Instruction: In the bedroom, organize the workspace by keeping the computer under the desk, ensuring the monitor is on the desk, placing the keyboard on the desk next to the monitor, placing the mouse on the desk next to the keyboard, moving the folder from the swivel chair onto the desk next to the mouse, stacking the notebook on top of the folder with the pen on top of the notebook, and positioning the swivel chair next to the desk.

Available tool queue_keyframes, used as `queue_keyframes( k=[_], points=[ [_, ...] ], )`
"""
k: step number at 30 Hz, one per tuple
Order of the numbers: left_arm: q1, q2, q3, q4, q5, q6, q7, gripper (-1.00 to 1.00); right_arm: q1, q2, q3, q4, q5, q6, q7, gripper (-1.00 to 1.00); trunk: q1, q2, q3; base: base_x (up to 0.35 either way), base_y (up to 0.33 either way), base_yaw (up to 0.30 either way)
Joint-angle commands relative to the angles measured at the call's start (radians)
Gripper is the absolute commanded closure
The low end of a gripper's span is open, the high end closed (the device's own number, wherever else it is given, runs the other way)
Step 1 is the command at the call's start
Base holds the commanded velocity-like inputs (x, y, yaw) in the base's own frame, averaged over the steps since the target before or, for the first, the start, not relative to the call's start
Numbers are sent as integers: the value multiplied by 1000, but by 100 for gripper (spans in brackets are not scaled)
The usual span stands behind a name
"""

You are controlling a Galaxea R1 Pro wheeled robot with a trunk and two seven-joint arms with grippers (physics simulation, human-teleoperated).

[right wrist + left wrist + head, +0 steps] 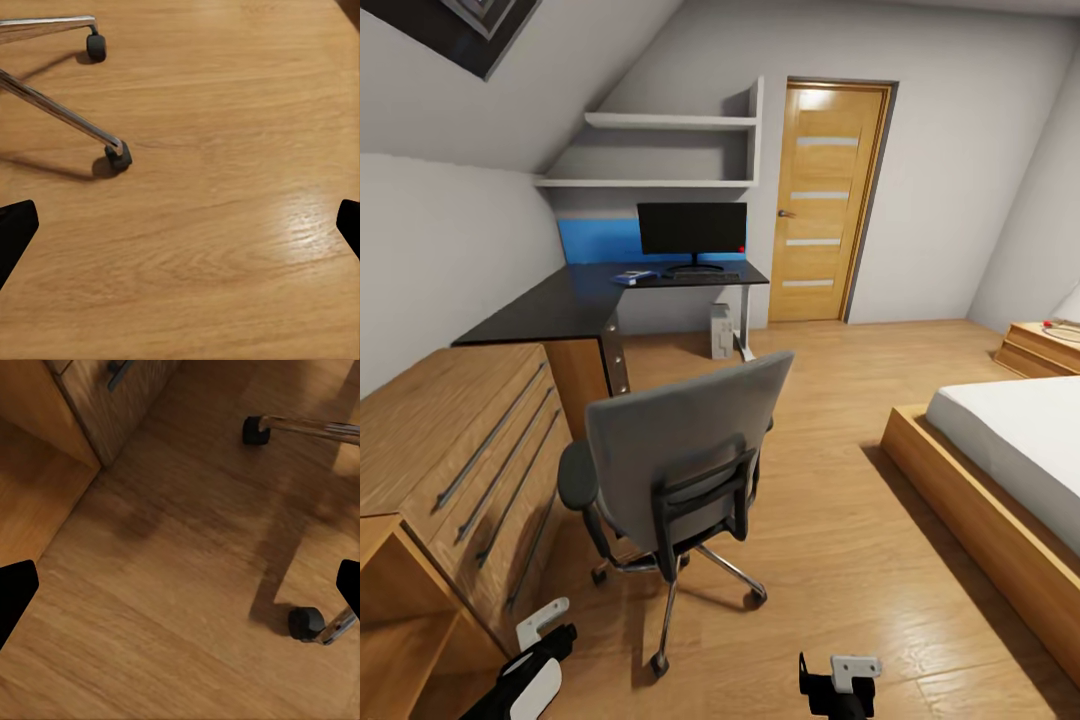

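At the lower left of the head view stands one light wooden chest [470,450] with four long dark bar handles. Just below it, at the bottom edge, the left gripper [545,632] hangs over the wooden floor [840,560]. In the left wrist view its two black fingers [15,596] sit at opposite edges of the frame, spread wide apart, with nothing between them, and two black wheels of the chair base show on the floor.

Behind the chest, in the upper left part of the frame, is one long black L-shaped desk [560,305] with a wood-sided drawer unit. On its far end stands one wide flat black monitor [692,230]. In front of the monitor lies one flat black keyboard [695,276], and left of it one bright blue folder [632,277]. I cannot tell whether something small lies on the folder. Under the desk stands one light grey computer tower [721,330]. Above the desk hang two white wall shelves [660,150].

In the centre stands one grey padded swivel chair [685,455] with its back to the camera, near the chest and well apart from the monitor end of the desk.

Right of the chair, at the bottom edge, is the right gripper [838,678]. Its fingers [16,232] are also spread wide in the right wrist view, holding nothing.

At the upper centre there is one wooden door [825,200], and at the right one bed [1000,460] with a white mattress.
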Motion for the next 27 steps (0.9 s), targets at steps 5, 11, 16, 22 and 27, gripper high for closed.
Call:
queue_keyframes(
  k=[5, 11, 16, 22, 27],
  points=[
    [-20, 1, -8, -3, 10, 38, 6, -100, -1, -1, 7, 1, -4, -46, -9, -100, 19, -36, -17, 0, 0, 0],
    [-91, 0, -8, -37, 12, 160, 6, -100, -2, -23, -10, -36, -9, -73, -11, -100, 42, -78, -35, 0, 0, 0],
    [-124, 1, -8, -76, 14, 187, 8, -100, -3, -82, -60, -167, -45, 19, 3, -100, 61, -113, -51, 0, 0, 0],
    [-139, 4, -5, -83, 14, 193, 11, -100, 1, -113, -79, -172, -65, 65, 83, -100, 84, -155, -70, 0, 0, 0],
    [-141, 17, 18, -82, 12, 189, 8, -100, 2, -109, -81, -130, -67, 60, 131, -100, 103, -190, -86, 0, 0, 0]
  ],
)
